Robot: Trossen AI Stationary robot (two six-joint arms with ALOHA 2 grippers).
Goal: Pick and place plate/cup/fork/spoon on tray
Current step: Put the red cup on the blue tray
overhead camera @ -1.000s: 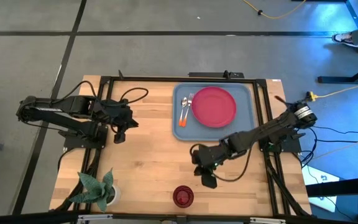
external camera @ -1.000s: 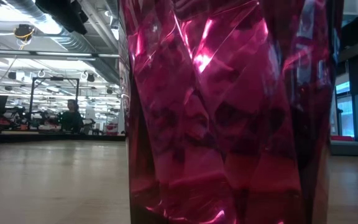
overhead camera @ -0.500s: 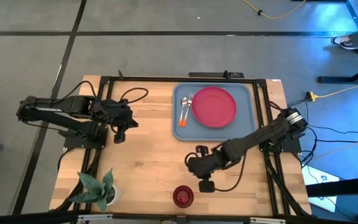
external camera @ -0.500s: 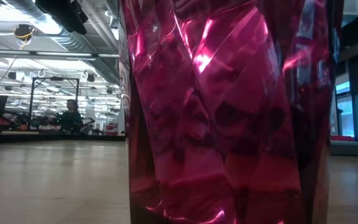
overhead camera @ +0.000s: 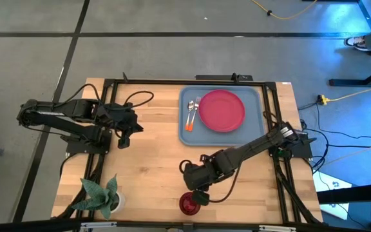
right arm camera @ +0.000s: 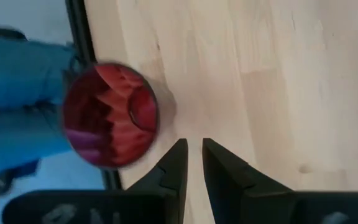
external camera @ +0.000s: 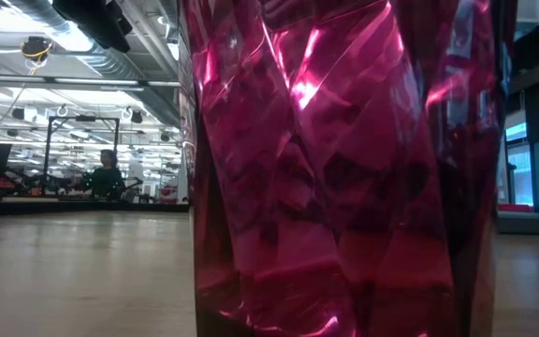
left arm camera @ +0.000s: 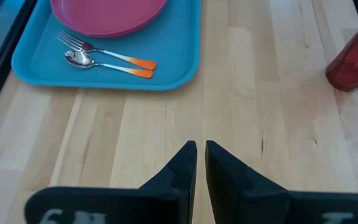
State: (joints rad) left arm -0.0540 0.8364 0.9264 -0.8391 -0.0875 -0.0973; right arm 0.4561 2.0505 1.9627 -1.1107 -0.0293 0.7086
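Note:
The dark red cup (overhead camera: 189, 203) stands on its base near the table's near edge and fills the low view (external camera: 344, 168). My right gripper (overhead camera: 198, 196) hovers just beside it, toward the table's right and far side, pointing steeply down. Its fingers (right arm camera: 194, 144) stand a little open with nothing between them, and the cup (right arm camera: 110, 115) is off to one side. The pink-red plate (overhead camera: 221, 110), fork (left arm camera: 104, 53) and spoon (left arm camera: 104, 64) lie on the blue tray (overhead camera: 189, 138). My left gripper (overhead camera: 122, 138) waits at the table's left, shut and empty (left arm camera: 200, 146).
A potted plant (overhead camera: 100, 196) stands at the near left corner. Black frame rails (overhead camera: 172, 82) run along the table's far edge and both sides. Bare wood lies between the tray and the cup.
My right gripper has swung toward the table's near left, from the middle right of the table to a spot just beside the cup, and has tipped more steeply down. The cup and the tray's contents have stayed put.

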